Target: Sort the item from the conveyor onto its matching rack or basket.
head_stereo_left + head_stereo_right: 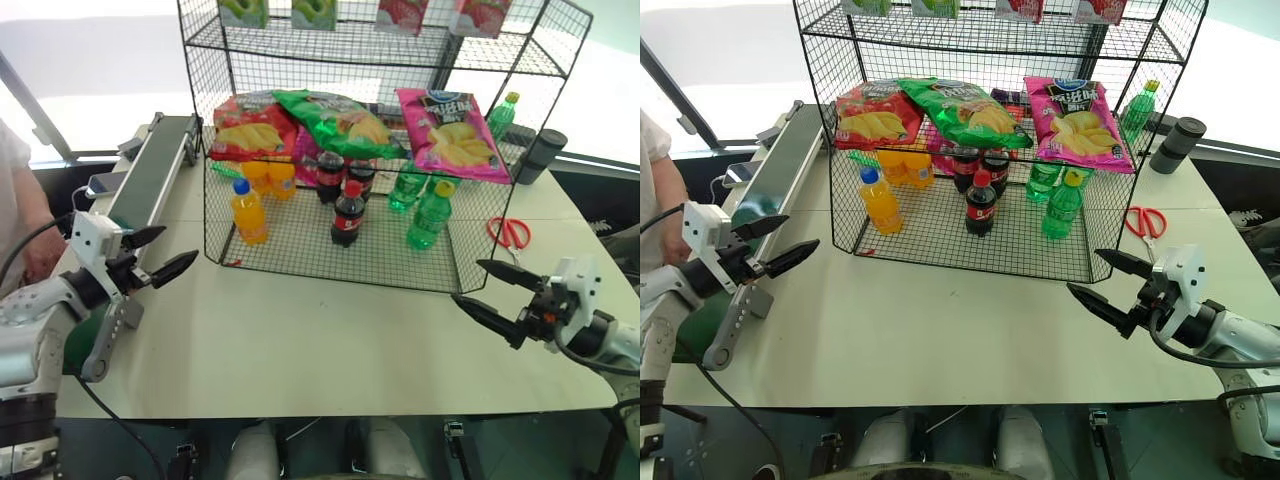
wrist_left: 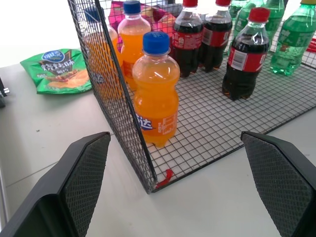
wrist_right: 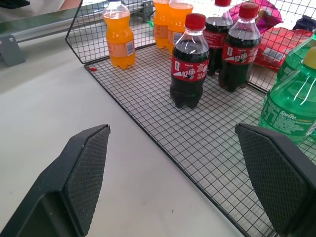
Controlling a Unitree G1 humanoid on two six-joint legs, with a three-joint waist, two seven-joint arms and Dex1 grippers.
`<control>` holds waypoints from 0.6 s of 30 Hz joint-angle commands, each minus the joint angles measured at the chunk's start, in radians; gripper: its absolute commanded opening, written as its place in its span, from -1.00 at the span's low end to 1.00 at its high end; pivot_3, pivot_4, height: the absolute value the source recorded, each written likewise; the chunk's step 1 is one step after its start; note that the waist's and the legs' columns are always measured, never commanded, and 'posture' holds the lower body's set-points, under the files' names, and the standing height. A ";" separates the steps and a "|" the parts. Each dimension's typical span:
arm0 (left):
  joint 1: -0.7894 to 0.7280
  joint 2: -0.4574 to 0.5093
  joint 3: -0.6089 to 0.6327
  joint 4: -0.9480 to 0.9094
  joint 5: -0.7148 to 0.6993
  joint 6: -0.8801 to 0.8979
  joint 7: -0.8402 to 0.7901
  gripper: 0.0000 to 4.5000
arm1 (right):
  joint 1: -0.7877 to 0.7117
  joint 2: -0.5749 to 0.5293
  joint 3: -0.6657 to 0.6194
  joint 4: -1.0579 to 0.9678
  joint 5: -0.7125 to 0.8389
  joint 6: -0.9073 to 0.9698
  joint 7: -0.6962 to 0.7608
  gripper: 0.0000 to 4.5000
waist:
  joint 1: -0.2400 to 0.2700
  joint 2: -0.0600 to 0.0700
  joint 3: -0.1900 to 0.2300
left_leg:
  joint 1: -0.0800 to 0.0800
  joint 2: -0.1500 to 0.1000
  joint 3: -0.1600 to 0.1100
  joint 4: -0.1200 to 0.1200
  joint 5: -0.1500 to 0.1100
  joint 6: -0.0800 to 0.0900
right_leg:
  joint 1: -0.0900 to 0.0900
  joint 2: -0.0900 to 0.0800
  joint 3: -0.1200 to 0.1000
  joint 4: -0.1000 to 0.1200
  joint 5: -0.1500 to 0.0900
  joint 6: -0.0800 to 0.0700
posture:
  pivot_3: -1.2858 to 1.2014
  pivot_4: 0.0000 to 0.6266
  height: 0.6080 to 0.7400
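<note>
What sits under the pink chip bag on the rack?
Below the pink chip bag, green soda bottles stand on the rack floor. Whatever lies directly beneath the bag on its shelf is covered.

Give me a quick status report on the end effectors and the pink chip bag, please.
Left end effector and right end effector open, empty, above the table. Pink chip bag on the rack middle tier. Conveyor bare.
</note>
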 commanded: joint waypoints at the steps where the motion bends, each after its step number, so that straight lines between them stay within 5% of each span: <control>1: -0.011 0.001 -0.007 -0.004 0.037 -0.077 -0.006 1.00 | -0.010 0.005 -0.016 -0.006 0.003 -0.030 0.004 0.88 | 0.000 0.000 0.000 | 0.000 0.000 0.000 0.000 0.000 0.000 | 0.000 0.000 0.000 0.000 0.000 0.000 | 0.03 -0.52 0.79; 18: -0.025 -0.042 -0.011 0.023 0.025 -0.095 0.003 1.00 | -0.028 -0.003 0.005 0.034 -0.025 -0.061 0.020 0.88 | 0.000 0.000 0.000 | 0.000 0.000 0.000 0.000 0.000 0.000 | 0.000 0.000 0.000 0.000 0.000 0.000 | 0.03 -0.52 0.79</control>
